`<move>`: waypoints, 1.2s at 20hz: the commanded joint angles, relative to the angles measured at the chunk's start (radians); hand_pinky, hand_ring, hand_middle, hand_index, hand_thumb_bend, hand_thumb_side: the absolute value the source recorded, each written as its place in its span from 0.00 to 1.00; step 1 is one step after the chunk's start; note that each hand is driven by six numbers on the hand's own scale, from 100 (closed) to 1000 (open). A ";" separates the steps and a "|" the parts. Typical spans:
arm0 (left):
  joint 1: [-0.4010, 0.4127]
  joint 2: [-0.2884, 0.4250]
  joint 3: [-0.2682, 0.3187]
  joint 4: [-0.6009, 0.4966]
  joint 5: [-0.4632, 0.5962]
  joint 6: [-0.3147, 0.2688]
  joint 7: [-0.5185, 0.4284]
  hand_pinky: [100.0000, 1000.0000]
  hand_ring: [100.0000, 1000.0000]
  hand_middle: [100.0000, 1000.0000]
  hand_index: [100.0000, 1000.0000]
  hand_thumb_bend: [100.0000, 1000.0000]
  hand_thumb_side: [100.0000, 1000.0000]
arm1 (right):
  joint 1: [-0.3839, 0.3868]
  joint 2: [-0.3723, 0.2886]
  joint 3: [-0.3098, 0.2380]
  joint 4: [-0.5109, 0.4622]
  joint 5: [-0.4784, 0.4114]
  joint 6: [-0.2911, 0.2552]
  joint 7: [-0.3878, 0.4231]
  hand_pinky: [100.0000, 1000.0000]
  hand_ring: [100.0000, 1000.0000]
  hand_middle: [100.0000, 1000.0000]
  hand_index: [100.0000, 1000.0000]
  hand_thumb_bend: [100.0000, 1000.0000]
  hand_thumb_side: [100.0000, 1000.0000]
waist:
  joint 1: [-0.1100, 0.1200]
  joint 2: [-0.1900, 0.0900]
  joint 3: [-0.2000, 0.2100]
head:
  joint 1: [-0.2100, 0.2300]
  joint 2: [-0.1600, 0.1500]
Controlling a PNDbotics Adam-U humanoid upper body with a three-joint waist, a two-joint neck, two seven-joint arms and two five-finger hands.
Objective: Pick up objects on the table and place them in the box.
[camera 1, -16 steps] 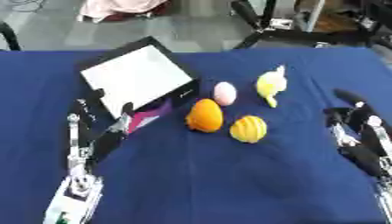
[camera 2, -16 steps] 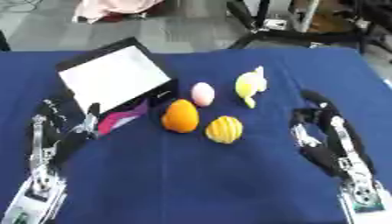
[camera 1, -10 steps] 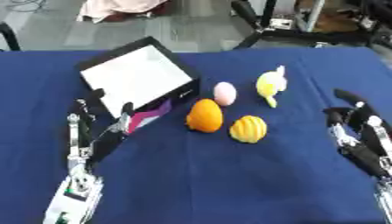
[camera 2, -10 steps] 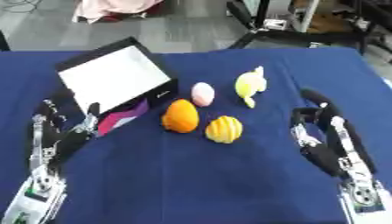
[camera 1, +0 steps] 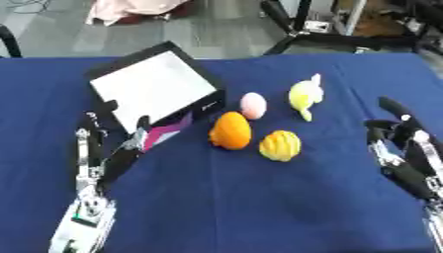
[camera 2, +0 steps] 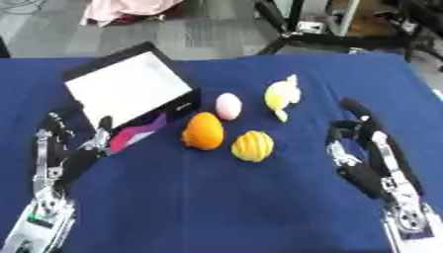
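A black box (camera 1: 155, 87) with a white inside lies tilted at the table's left, a pink flap (camera 1: 166, 135) at its front. An orange fruit (camera 1: 230, 131), a ridged yellow fruit (camera 1: 280, 145), a pale pink egg (camera 1: 252, 105) and a yellow-green pear-like fruit (camera 1: 304, 94) lie in the middle. My left hand (camera 1: 102, 158) rests open at the lower left, fingers up beside the box. Over at the lower right my right hand (camera 2: 370, 158) is open too, clear of the fruit. Neither holds anything.
The blue tablecloth (camera 1: 234, 202) covers the table. Beyond its far edge are black metal stands (camera 1: 298, 27) and a pink cloth (camera 1: 130, 9) on the floor.
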 commanded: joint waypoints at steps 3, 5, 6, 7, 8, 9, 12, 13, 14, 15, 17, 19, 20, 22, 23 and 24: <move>-0.003 0.016 -0.007 -0.010 0.001 -0.001 -0.009 0.71 0.87 0.65 0.72 0.40 0.05 | -0.117 -0.144 0.049 0.061 0.042 0.005 0.071 0.76 0.83 1.00 0.97 0.00 0.38 | -0.007 -0.032 0.007 | -0.014 -0.002; 0.000 0.016 -0.010 -0.010 0.001 -0.002 -0.015 0.71 0.87 0.65 0.72 0.40 0.05 | -0.166 -0.193 0.069 0.108 0.022 0.022 0.095 0.76 0.85 1.00 0.98 0.00 0.40 | -0.006 -0.036 0.015 | -0.020 -0.002; 0.003 0.016 -0.010 -0.009 0.003 -0.001 -0.015 0.71 0.87 0.65 0.72 0.40 0.05 | -0.191 -0.218 0.074 0.133 0.010 0.032 0.108 0.77 0.86 1.00 0.98 0.00 0.41 | -0.005 -0.037 0.018 | -0.025 -0.002; 0.004 0.016 -0.011 -0.008 0.004 0.000 -0.016 0.71 0.87 0.65 0.72 0.40 0.05 | -0.216 -0.243 0.079 0.157 -0.003 0.045 0.121 0.77 0.86 1.00 0.98 0.00 0.43 | -0.003 -0.037 0.022 | -0.030 -0.002; 0.005 0.016 -0.013 -0.008 0.005 0.000 -0.017 0.71 0.87 0.65 0.72 0.39 0.05 | -0.240 -0.267 0.084 0.181 -0.013 0.058 0.135 0.78 0.87 1.00 0.98 0.00 0.46 | -0.001 -0.037 0.026 | -0.033 -0.002; 0.005 0.015 -0.016 -0.008 0.006 0.001 -0.020 0.71 0.87 0.65 0.72 0.39 0.05 | -0.266 -0.283 0.091 0.207 -0.015 0.073 0.150 0.78 0.87 1.00 0.98 0.00 0.48 | 0.000 -0.038 0.029 | -0.036 -0.002; 0.008 0.015 -0.021 -0.007 0.009 0.002 -0.026 0.71 0.88 0.65 0.72 0.40 0.05 | -0.347 -0.288 0.121 0.288 0.015 0.123 0.198 0.82 0.91 1.00 0.99 0.00 0.57 | 0.004 -0.039 0.036 | -0.045 -0.002; 0.009 0.015 -0.022 -0.007 0.009 0.002 -0.028 0.71 0.88 0.65 0.72 0.40 0.05 | -0.372 -0.286 0.130 0.314 0.029 0.139 0.213 0.82 0.91 1.00 1.00 0.00 0.57 | 0.005 -0.038 0.039 | -0.047 -0.002; 0.009 0.014 -0.023 -0.007 0.010 0.003 -0.029 0.71 0.88 0.65 0.72 0.40 0.05 | -0.397 -0.283 0.138 0.339 0.044 0.154 0.229 0.84 0.93 1.00 1.00 0.00 0.58 | 0.007 -0.038 0.042 | -0.049 -0.002; 0.008 0.014 -0.023 -0.007 0.011 0.004 -0.030 0.71 0.88 0.65 0.72 0.40 0.05 | -0.422 -0.279 0.145 0.363 0.058 0.169 0.242 0.85 0.93 1.00 1.00 0.00 0.58 | 0.009 -0.037 0.045 | -0.050 -0.002; 0.006 0.012 -0.023 -0.008 0.012 0.004 -0.031 0.71 0.88 0.65 0.72 0.39 0.05 | -0.473 -0.265 0.158 0.414 0.089 0.200 0.260 0.87 0.95 1.00 1.00 0.00 0.59 | 0.012 -0.035 0.049 | -0.052 -0.002; 0.004 0.011 -0.024 -0.008 0.012 0.005 -0.034 0.71 0.88 0.65 0.72 0.39 0.06 | -0.528 -0.242 0.170 0.469 0.123 0.234 0.263 0.88 0.95 1.00 1.00 0.00 0.61 | 0.015 -0.031 0.052 | -0.054 -0.002; 0.003 0.010 -0.024 -0.009 0.012 0.005 -0.034 0.71 0.88 0.65 0.72 0.39 0.06 | -0.557 -0.230 0.176 0.498 0.141 0.252 0.261 0.88 0.95 1.00 1.00 0.00 0.62 | 0.016 -0.028 0.052 | -0.054 -0.002; -0.002 0.008 -0.022 -0.011 0.013 0.006 -0.033 0.71 0.88 0.65 0.72 0.39 0.06 | -0.616 -0.202 0.185 0.557 0.177 0.288 0.254 0.88 0.95 1.00 1.00 0.00 0.64 | 0.019 -0.023 0.054 | -0.053 -0.002; -0.004 0.008 -0.020 -0.012 0.013 0.006 -0.032 0.71 0.88 0.65 0.72 0.39 0.05 | -0.645 -0.188 0.188 0.586 0.195 0.306 0.249 0.88 0.95 1.00 1.00 0.00 0.64 | 0.020 -0.021 0.054 | -0.052 -0.002; -0.005 0.007 -0.019 -0.012 0.013 0.006 -0.031 0.71 0.88 0.65 0.72 0.39 0.05 | -0.671 -0.176 0.191 0.613 0.212 0.320 0.245 0.88 0.95 1.00 1.00 0.00 0.63 | 0.021 -0.018 0.053 | -0.051 -0.002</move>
